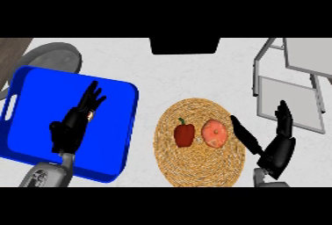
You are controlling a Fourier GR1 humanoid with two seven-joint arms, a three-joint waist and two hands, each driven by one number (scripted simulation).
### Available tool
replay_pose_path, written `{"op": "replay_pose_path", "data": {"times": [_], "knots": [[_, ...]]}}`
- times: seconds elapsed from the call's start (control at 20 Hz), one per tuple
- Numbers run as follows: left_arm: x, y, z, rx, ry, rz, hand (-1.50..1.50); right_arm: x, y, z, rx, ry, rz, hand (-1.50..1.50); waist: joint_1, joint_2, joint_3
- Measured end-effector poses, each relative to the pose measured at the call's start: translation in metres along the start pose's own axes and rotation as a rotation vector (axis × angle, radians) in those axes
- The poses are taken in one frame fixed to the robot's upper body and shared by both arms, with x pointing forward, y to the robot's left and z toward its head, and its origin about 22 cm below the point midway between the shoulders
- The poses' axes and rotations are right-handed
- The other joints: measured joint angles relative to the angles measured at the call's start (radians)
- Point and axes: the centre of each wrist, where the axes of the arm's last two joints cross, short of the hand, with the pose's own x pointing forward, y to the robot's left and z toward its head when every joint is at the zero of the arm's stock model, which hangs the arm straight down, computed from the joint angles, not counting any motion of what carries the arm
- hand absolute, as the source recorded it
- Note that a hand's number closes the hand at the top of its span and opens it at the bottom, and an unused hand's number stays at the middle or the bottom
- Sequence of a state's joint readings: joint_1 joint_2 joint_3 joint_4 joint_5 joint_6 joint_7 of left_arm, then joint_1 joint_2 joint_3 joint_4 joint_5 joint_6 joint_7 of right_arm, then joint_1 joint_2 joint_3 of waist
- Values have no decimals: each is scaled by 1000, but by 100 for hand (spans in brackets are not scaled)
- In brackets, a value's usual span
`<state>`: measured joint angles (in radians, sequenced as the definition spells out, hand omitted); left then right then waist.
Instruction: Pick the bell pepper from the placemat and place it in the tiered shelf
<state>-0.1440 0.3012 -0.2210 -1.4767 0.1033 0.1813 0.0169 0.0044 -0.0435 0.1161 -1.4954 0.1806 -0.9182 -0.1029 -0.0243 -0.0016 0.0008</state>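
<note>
Bell pepper (184, 134): red, green stem pointing away from the robot, lying left of centre on the placemat and held by nothing.
Placemat (194, 172): round and woven, mid-table, its near rim close to the view's lower edge.
Neighbour: an orange-pink fruit (214, 133) just beside the pepper, on its right.
Right hand (277, 151): fingers straight, thumb spread wide, empty; the thumb lies along the mat's right rim.
Tiered shelf (288, 103): grey-framed, at the table's right edge, just beyond the right hand's fingertips.
Left hand (70, 127): fingers straight and apart, empty, above the blue tray (39, 110).
Far-left corner: a grey frying pan partly under the tray.
Open room: bare white table (168, 79) between tray and mat, and beyond the mat.
</note>
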Motion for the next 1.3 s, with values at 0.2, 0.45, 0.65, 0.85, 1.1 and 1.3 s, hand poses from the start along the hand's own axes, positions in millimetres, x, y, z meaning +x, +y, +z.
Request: {"op": "replay_pose_path", "data": {"times": [0.2,0.45,0.65,0.85,1.1,1.3], "knots": [[1,-7,-9,-13,1,-8,0,9,-9,24,129,-19,-18,-150,7,0,-1],[-4,-13,-10,-28,-2,-9,0,28,-11,30,296,-13,101,-150,18,0,-4],[1,-15,-9,-33,-11,-12,0,59,-8,31,379,13,195,-150,22,-2,-5],[3,-14,-15,-32,-11,-17,0,85,1,30,487,52,341,-150,23,-1,-6],[2,-18,-14,-35,-15,-18,0,119,16,34,622,92,575,-150,31,-2,-6],[-2,-17,-15,-33,-13,-13,0,146,27,42,677,77,696,-150,28,-2,-5]]}}
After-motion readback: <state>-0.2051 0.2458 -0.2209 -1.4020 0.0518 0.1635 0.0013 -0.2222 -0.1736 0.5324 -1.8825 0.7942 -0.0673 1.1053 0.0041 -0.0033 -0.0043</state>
